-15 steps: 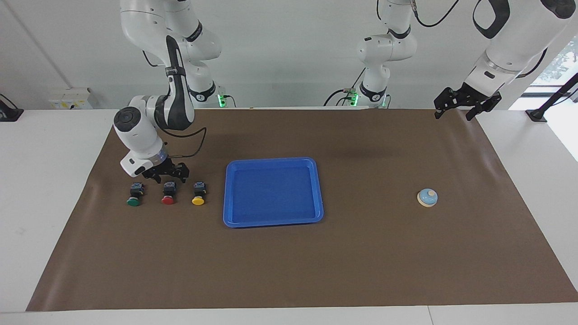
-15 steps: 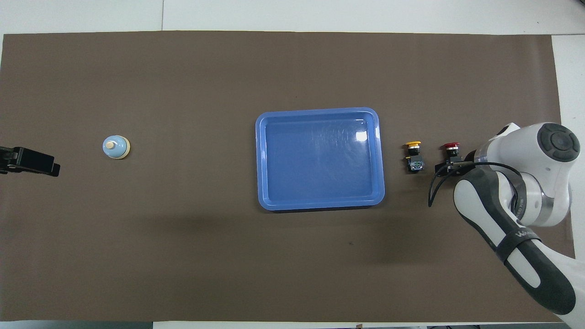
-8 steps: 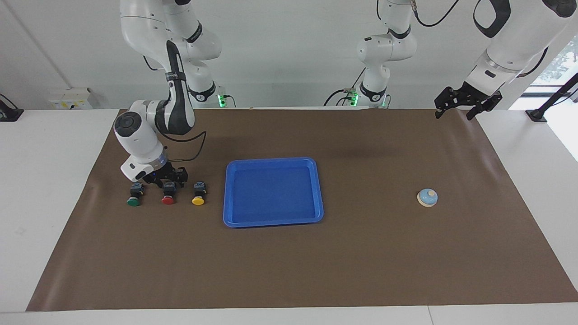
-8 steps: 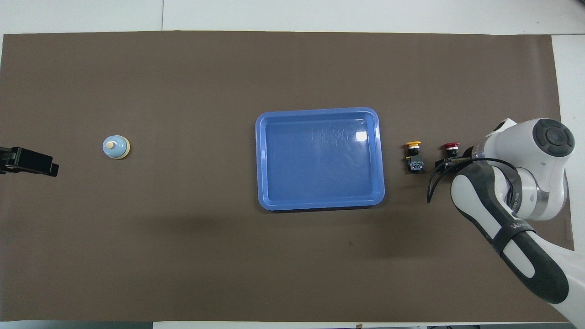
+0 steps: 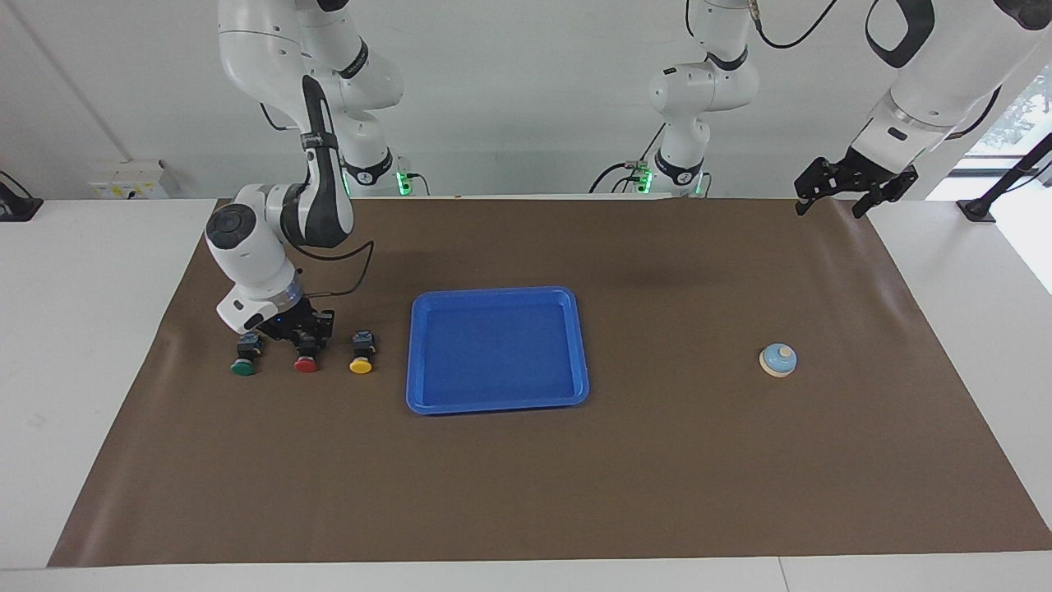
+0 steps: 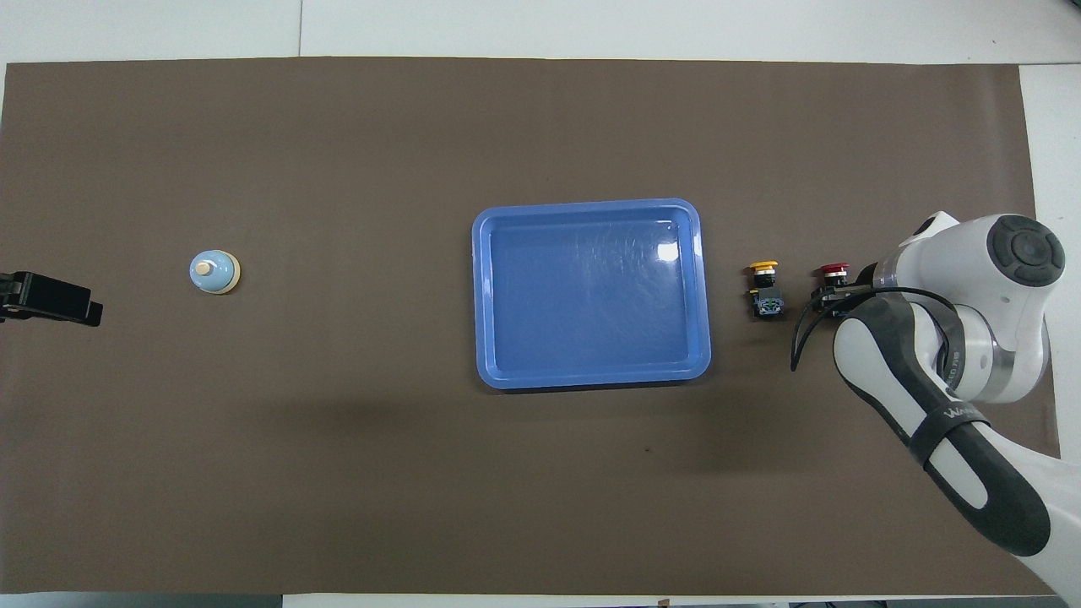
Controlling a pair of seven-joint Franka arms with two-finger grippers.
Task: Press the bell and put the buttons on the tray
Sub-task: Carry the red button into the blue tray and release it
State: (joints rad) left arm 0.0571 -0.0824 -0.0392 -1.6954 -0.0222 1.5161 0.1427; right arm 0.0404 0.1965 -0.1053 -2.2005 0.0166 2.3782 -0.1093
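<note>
The green (image 5: 242, 368), red (image 5: 306, 364) and yellow (image 5: 360, 366) buttons lie in a row on the brown mat, beside the blue tray (image 5: 497, 292), toward the right arm's end. My right gripper (image 5: 306, 335) is down on the red button, its fingers close on either side of the black body. In the overhead view the right gripper (image 6: 832, 300) sits at the red button (image 6: 832, 270); the yellow button (image 6: 764, 287) lies beside the tray (image 6: 591, 204), and the arm hides the green one. The bell (image 5: 777, 360) (image 6: 214, 272) stands toward the left arm's end. My left gripper (image 5: 855, 191) (image 6: 51, 300) waits open, raised over the mat's edge.
The brown mat (image 5: 657, 460) covers most of the white table. The tray holds nothing. The left arm's base (image 5: 682, 173) stands at the robots' edge of the table.
My right gripper has shifted slightly at the red button and its fingers have drawn in around it. The left gripper has drifted slightly. The buttons, tray and bell have not moved.
</note>
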